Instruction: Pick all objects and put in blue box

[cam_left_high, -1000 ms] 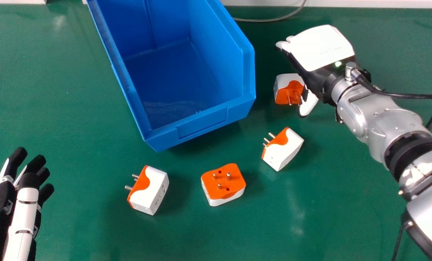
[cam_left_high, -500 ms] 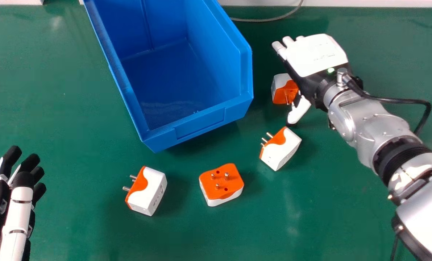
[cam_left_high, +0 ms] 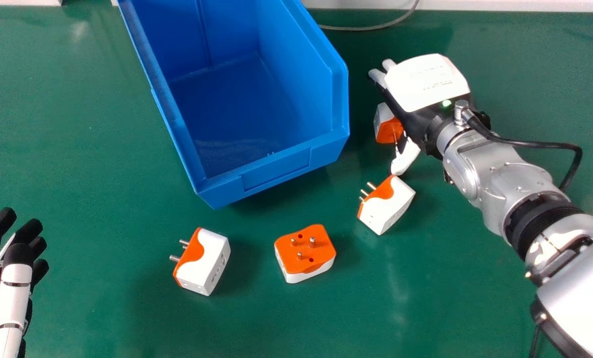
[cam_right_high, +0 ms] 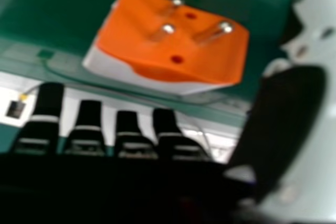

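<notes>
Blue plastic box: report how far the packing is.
Done: apparently nothing; the visible floor of the blue plastic box is bare. In hand: nothing; the open right hand is by one orange-and-white plug adapter. Left: that adapter plus three others on the green tabletop.

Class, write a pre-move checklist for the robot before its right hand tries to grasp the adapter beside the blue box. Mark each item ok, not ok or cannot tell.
1. Blue box open side up: ok.
2. Right hand open for grasping: ok, fingers straight.
3. Target adapter held: not ok, the hand is over it, not closed round it.
4. Thumb clear of the neighbouring adapter: cannot tell, its tip appears very near.
5. Left hand away from the adapters: ok, at the head view's left edge.
</notes>
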Tool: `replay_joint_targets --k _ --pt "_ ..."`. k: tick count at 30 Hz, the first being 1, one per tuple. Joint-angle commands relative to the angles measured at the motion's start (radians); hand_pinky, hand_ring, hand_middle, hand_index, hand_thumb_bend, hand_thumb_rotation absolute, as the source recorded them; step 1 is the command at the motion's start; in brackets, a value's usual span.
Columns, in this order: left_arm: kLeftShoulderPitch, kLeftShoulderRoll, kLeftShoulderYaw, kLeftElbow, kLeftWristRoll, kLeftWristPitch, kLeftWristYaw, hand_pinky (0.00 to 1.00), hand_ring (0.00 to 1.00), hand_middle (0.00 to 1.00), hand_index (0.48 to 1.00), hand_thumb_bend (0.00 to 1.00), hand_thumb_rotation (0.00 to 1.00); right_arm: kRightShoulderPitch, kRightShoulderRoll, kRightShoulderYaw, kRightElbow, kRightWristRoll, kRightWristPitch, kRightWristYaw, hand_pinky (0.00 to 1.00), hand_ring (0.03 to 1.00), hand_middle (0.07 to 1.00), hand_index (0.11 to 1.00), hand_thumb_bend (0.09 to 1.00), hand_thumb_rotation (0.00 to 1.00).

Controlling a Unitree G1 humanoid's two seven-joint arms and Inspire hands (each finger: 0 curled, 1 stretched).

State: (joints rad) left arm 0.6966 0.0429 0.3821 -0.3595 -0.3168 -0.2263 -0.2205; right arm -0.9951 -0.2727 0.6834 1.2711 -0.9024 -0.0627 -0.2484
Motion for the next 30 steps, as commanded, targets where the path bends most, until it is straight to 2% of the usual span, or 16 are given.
replay_joint_targets --k 1,6,10,13,15,17,18,21,22,24,25,27,29,30 --pt "0.022 0.010 0.019 -0.023 -0.019 -0.007 -0.011 0.92 0.91 0.89 0.923 0.45 0.73 -0.002 -0.005 -0.004 -0.005 0.013 -0.006 -0.015 0.79 0.910 0.941 0.904 0.816 0.21" --pt "0.030 0.010 0.021 -0.032 -0.026 0.000 -0.014 0.92 0.91 0.90 0.924 0.44 0.73 0.004 -0.004 -0.022 -0.005 0.031 -0.026 -0.020 0.76 0.887 0.915 0.878 0.754 0.14" --pt "0.034 0.008 0.018 -0.043 -0.007 0.008 0.000 0.92 0.91 0.90 0.925 0.43 0.73 0.001 -0.015 -0.017 -0.006 0.032 -0.039 -0.029 0.75 0.877 0.906 0.868 0.736 0.11" --pt "0.034 0.002 0.013 -0.046 -0.016 0.014 0.002 0.93 0.91 0.90 0.923 0.44 0.74 -0.004 -0.028 -0.012 -0.009 0.029 -0.058 -0.031 0.74 0.865 0.895 0.858 0.723 0.09" --pt "0.038 0.001 0.012 -0.052 -0.014 0.018 0.005 0.93 0.91 0.90 0.922 0.45 0.73 -0.003 -0.035 -0.011 -0.009 0.027 -0.076 -0.045 0.72 0.852 0.882 0.845 0.704 0.06" --pt "0.043 0.000 0.012 -0.058 -0.017 0.018 0.004 0.93 0.91 0.90 0.922 0.45 0.73 0.001 -0.040 -0.024 -0.008 0.043 -0.105 -0.053 0.70 0.840 0.872 0.835 0.669 0.05" --pt "0.045 0.000 0.013 -0.058 -0.019 0.016 0.002 0.93 0.91 0.90 0.922 0.45 0.73 0.003 -0.040 -0.034 -0.007 0.054 -0.118 -0.051 0.65 0.810 0.853 0.815 0.620 0.04" --pt "0.054 0.001 0.018 -0.058 -0.025 0.006 -0.004 0.93 0.91 0.90 0.921 0.44 0.73 0.003 -0.038 -0.042 -0.001 0.062 -0.132 -0.036 0.60 0.780 0.835 0.796 0.579 0.03" --pt "0.056 0.003 0.021 -0.054 -0.028 0.001 -0.010 0.93 0.91 0.90 0.922 0.44 0.74 0.004 -0.038 -0.042 0.000 0.063 -0.136 -0.037 0.57 0.740 0.803 0.767 0.549 0.03" --pt "0.055 0.008 0.028 -0.043 -0.040 -0.010 -0.025 0.93 0.91 0.90 0.922 0.44 0.74 0.005 -0.041 -0.038 0.000 0.060 -0.149 -0.036 0.57 0.740 0.803 0.767 0.549 0.03" --pt "0.055 0.011 0.033 -0.039 -0.042 -0.013 -0.030 0.93 0.91 0.90 0.922 0.44 0.74 0.004 -0.045 -0.026 0.001 0.048 -0.153 -0.042 0.57 0.740 0.803 0.767 0.549 0.03" --pt "0.056 0.015 0.042 -0.033 -0.042 -0.019 -0.040 0.94 0.92 0.90 0.922 0.42 0.73 0.001 -0.052 0.003 0.002 0.015 -0.155 -0.058 0.47 0.630 0.706 0.678 0.529 0.02" --pt "0.057 0.017 0.049 -0.031 -0.036 -0.020 -0.042 0.94 0.92 0.90 0.922 0.42 0.73 -0.001 -0.054 0.014 0.005 0.005 -0.151 -0.060 0.47 0.630 0.706 0.678 0.529 0.02" --pt "0.058 0.017 0.051 -0.034 -0.037 -0.018 -0.043 0.94 0.92 0.90 0.922 0.41 0.73 0.002 -0.052 0.006 0.005 0.014 -0.154 -0.062 0.44 0.590 0.671 0.644 0.522 0.01"
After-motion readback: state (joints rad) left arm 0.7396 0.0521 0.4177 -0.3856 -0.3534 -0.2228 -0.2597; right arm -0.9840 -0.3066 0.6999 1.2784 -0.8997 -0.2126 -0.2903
